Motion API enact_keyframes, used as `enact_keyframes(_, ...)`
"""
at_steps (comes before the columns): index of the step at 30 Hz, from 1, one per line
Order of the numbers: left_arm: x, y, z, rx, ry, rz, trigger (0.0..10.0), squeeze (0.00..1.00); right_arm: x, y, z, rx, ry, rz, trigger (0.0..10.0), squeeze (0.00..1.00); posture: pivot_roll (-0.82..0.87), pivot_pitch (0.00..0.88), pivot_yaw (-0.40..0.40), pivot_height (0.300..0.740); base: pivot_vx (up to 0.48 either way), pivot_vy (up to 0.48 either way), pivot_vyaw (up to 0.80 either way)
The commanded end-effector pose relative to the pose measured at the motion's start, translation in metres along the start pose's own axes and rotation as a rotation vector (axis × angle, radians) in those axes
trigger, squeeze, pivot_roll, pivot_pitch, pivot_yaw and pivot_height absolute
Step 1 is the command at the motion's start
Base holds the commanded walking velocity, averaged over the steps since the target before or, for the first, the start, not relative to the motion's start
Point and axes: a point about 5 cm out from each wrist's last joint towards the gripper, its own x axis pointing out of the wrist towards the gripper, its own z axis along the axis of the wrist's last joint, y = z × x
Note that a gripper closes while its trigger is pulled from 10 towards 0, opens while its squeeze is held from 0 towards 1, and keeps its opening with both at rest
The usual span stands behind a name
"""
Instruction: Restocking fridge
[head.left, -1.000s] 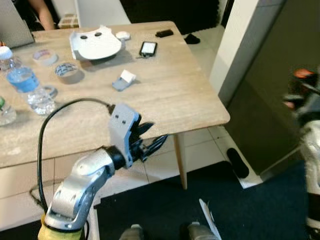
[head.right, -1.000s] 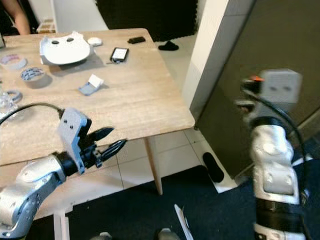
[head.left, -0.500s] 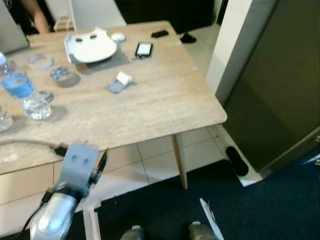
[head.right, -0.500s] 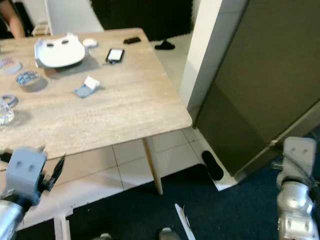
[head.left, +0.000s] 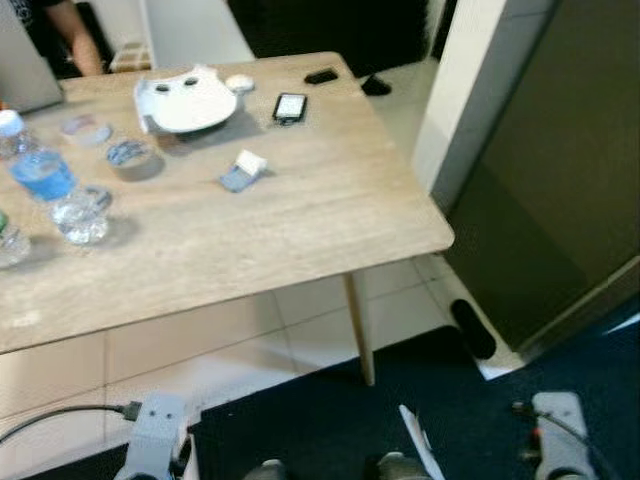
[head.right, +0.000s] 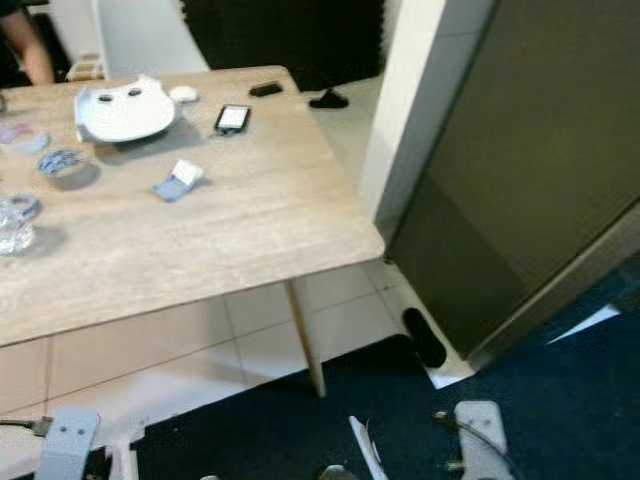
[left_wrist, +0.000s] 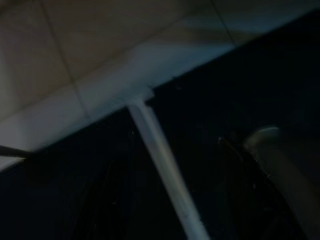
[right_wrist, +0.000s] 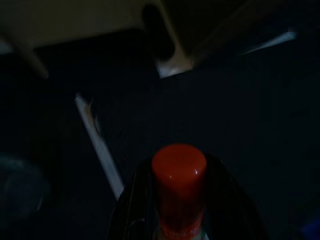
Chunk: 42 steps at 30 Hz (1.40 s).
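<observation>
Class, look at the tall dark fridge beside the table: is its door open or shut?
Shut: the fridge shows one flat dark front, with no shelves or interior visible.

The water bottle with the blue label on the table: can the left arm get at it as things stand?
Probably not yet. The water bottle stands on the far left of the table, while the left arm hangs low below the table's near edge.

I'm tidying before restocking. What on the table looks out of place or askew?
Nothing is spilled or damaged. The table holds loose clutter: a phone, tape rolls, a white cat-shaped tray and a small blue-and-white item lying askew mid-table. Water bottles stand upright at its left.
</observation>
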Motion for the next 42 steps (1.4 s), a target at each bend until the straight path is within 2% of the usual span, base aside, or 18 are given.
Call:
enact_keyframes(1, 0.0, -0.001, -0.012, -0.021, 0.048, 0.002, 10.0, 0.0, -0.001, 0.0, -0.006, 0.013, 0.017, -0.015, 10.0, 0.0, 0.02, 0.082, -0.03, 0.74, 0.0, 0.0, 0.0)
enact_keyframes(3, 0.013, -0.006, -0.012, -0.033, 0.077, -0.015, 10.0, 0.0, -0.003, 0.011, -0.019, 0.035, 0.071, 0.014, 10.0, 0.0, 0.03, 0.074, -0.032, 0.74, 0.0, 0.0, 0.0)
enact_keyframes(6, 0.013, -0.006, -0.012, -0.033, 0.077, -0.015, 10.0, 0.0, -0.003, 0.011, -0.019, 0.035, 0.071, 0.014, 10.0, 0.0, 0.03, 0.074, -0.032, 0.74, 0.0, 0.0, 0.0)
enact_keyframes(7, 0.022, -0.012, -0.007, -0.058, 0.072, -0.02, 10.0, 0.0, -0.003, 0.019, -0.022, 0.001, 0.083, 0.053, 10.0, 0.0, 0.03, 0.073, -0.05, 0.74, 0.0, 0.0, 0.0)
enact_keyframes(8, 0.022, -0.012, -0.007, -0.058, 0.072, -0.02, 10.0, 0.0, -0.003, 0.019, -0.022, 0.001, 0.083, 0.053, 10.0, 0.0, 0.03, 0.073, -0.05, 0.74, 0.0, 0.0, 0.0)
enact_keyframes(12, 0.031, -0.017, 0.0, -0.135, 0.054, -0.013, 10.0, 0.0, -0.001, 0.026, -0.016, -0.05, 0.055, 0.099, 10.0, 0.0, 0.02, 0.066, -0.058, 0.74, 0.0, 0.0, 0.0)
enact_keyframes(18, 0.036, -0.015, -0.002, -0.197, 0.063, 0.034, 10.0, 0.0, 0.003, 0.022, -0.003, -0.057, 0.019, 0.055, 10.0, 0.0, 0.02, 0.076, -0.058, 0.74, 0.0, 0.0, 0.0)
enact_keyframes(27, 0.032, -0.003, -0.022, -0.161, 0.127, 0.102, 10.0, 0.0, 0.006, 0.016, 0.0, -0.042, 0.014, -0.04, 10.0, 0.0, 0.03, 0.074, -0.036, 0.74, 0.0, 0.0, 0.0)
enact_keyframes(31, 0.029, -0.002, -0.029, -0.138, 0.147, 0.098, 10.0, 0.0, 0.005, 0.017, -0.001, -0.059, 0.009, -0.063, 10.0, 0.0, 0.02, 0.073, -0.029, 0.74, 0.0, 0.0, 0.0)
enact_keyframes(32, 0.032, -0.004, -0.026, -0.133, 0.137, 0.088, 10.0, 0.0, 0.003, 0.025, -0.003, -0.029, 0.003, 0.019, 10.0, 0.0, 0.02, 0.039, -0.019, 0.74, 0.0, 0.0, 0.0)
enact_keyframes(34, 0.032, -0.004, -0.026, -0.133, 0.137, 0.088, 10.0, 0.0, 0.003, 0.025, -0.003, -0.029, 0.003, 0.019, 10.0, 0.0, 0.02, 0.039, -0.019, 0.74, 0.0, 0.0, 0.0)
enact_keyframes(37, 0.037, -0.006, -0.019, -0.132, 0.123, 0.087, 10.0, 0.0, 0.001, 0.035, -0.007, -0.004, 0.015, 0.088, 10.0, 0.0, 0.0, 0.0, -0.02, 0.74, 0.0, 0.0, 0.0)
enact_keyframes(42, 0.04, -0.013, -0.016, -0.111, 0.128, 0.07, 10.0, 0.0, -0.002, 0.044, -0.016, -0.008, 0.035, 0.117, 10.0, 0.0, -0.01, 0.0, -0.023, 0.74, 0.0, 0.0, 0.0)
